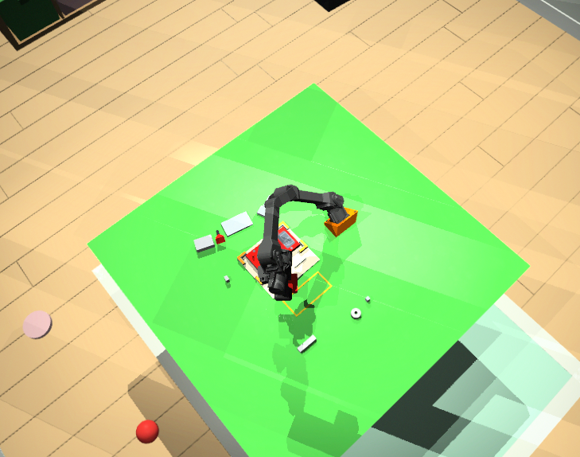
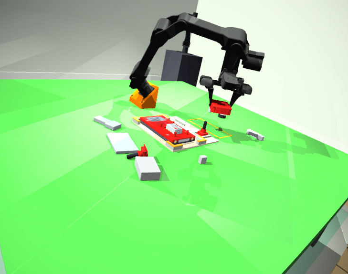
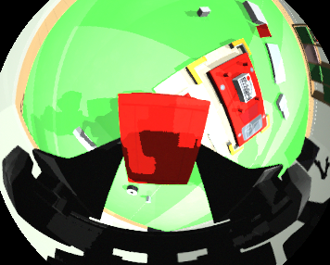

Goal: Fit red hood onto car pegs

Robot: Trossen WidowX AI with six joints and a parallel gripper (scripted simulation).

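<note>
My gripper (image 2: 220, 105) (image 3: 160, 144) is shut on the red hood (image 2: 220, 107) (image 3: 162, 120) (image 1: 293, 283), one finger on each side. The hood hangs in the air above the table, beside the jig, slightly tilted in the exterior view. The red chassis (image 2: 159, 128) (image 3: 225, 94) (image 1: 252, 255) sits in the jig (image 2: 211, 141) (image 3: 171, 85) (image 1: 307, 263) between yellow-edged corner blocks. The white engine block (image 2: 174, 128) (image 3: 245, 88) stands on its deck with short red pegs around it. The arm hides part of the chassis in the top view.
A red piece with a black post (image 2: 202, 131) stands on the jig's board. A yellow outline (image 2: 224, 137) (image 1: 325, 279) lies beside it. Near the jig are a second red-and-black piece (image 2: 143, 151) (image 1: 219, 238), a thick grey block (image 2: 147, 169) (image 1: 204, 244), a flat plate (image 2: 121, 142) (image 1: 236, 224) and a small cube (image 2: 202, 159).
</note>
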